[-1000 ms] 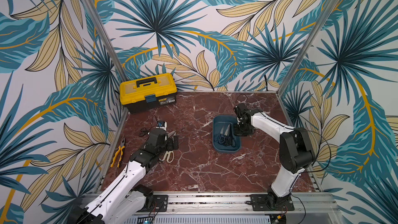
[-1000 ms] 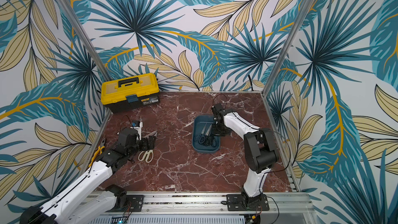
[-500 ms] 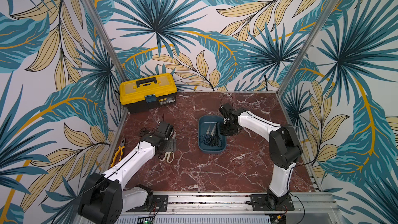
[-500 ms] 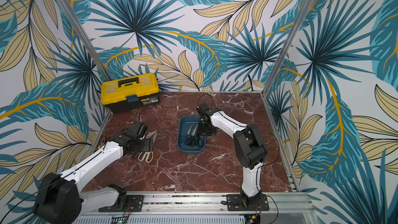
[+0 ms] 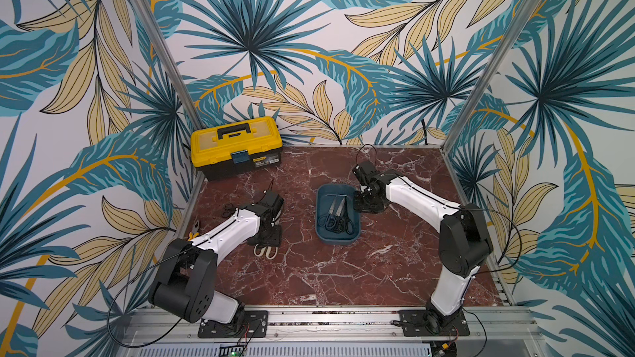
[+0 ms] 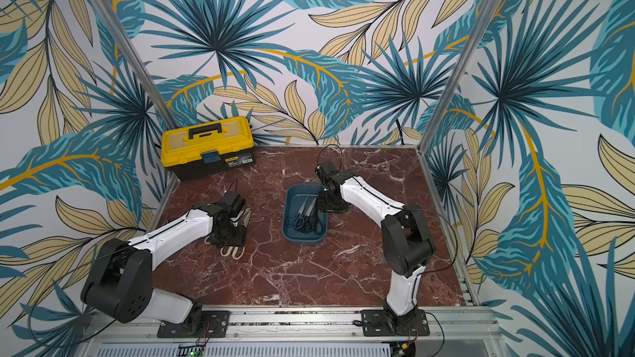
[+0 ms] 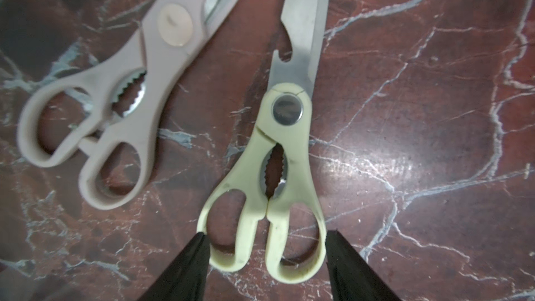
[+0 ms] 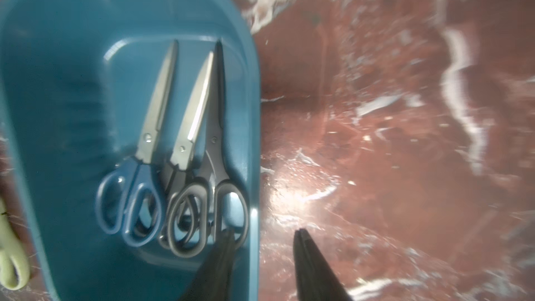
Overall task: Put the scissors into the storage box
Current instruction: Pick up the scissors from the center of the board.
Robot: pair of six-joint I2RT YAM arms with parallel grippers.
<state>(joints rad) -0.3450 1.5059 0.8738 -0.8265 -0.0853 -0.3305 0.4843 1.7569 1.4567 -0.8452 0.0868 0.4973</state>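
Note:
The teal storage box [image 5: 336, 239] stands mid-table and holds a blue-handled pair of scissors [image 8: 136, 169] and two black-handled pairs [image 8: 220, 169]. My right gripper [image 8: 265, 231] is open astride the box's right wall, one finger inside over a black handle and one outside; it shows in both top views [image 5: 366, 206] [image 6: 330, 206]. The cream-handled scissors [image 7: 278, 154] lie flat on the marble. My left gripper [image 7: 266, 234] is open around their handle loops, one finger touching and the other a hair off. A beige-handled pair [image 7: 115, 111] lies beside them.
A yellow-and-black toolbox [image 5: 237, 147] sits at the back left. Yellow-handled pliers [image 5: 195, 230] lie at the table's left edge. Patterned walls close in three sides, and the arm bases stand on the front rail.
The storage box slid left with my right gripper on its wall, and that gripper has now opened. My left gripper settled over the cream handles and its jaws narrowed.

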